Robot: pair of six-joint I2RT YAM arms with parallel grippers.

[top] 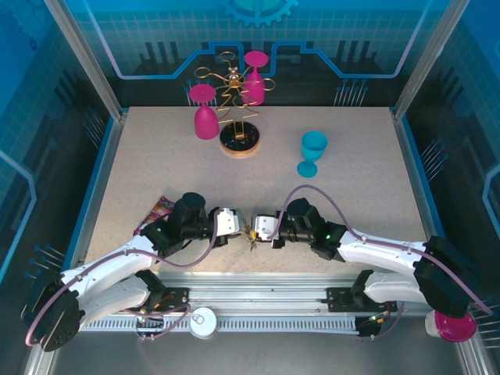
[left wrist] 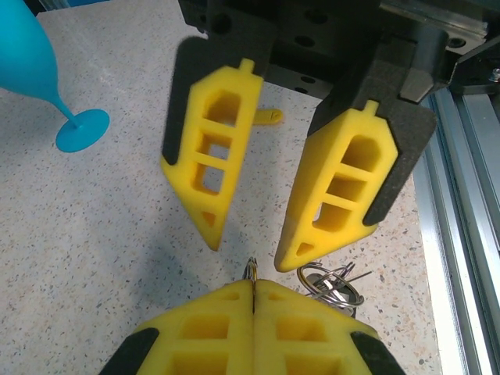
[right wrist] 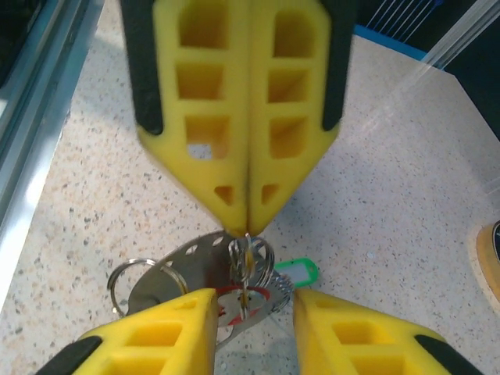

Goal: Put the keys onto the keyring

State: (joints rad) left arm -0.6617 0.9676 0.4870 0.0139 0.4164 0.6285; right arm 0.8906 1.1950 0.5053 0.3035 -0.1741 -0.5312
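The keyring (right wrist: 181, 264), a grey metal oval with a green tag (right wrist: 298, 273) and small rings (right wrist: 127, 283), hangs in the air between both grippers (top: 251, 238). My left gripper (left wrist: 252, 283) is shut on one small ring (left wrist: 251, 269), holding it upright; the right wrist view shows it pinched at the tips (right wrist: 248, 226). My right gripper (right wrist: 251, 297) stands open, a finger on either side of that ring, just above the keyring. A red circle (right wrist: 234, 291) shows under the rings. A yellow key (left wrist: 269, 117) lies loose on the table behind the right gripper's fingers (left wrist: 209, 156).
A blue cup (top: 312, 150) stands at the back right. Pink cups hang on a wire rack (top: 238, 101) at the back middle. A purple packet (top: 160, 207) lies beside the left arm. The metal front rail (top: 266, 301) runs close in front of the grippers.
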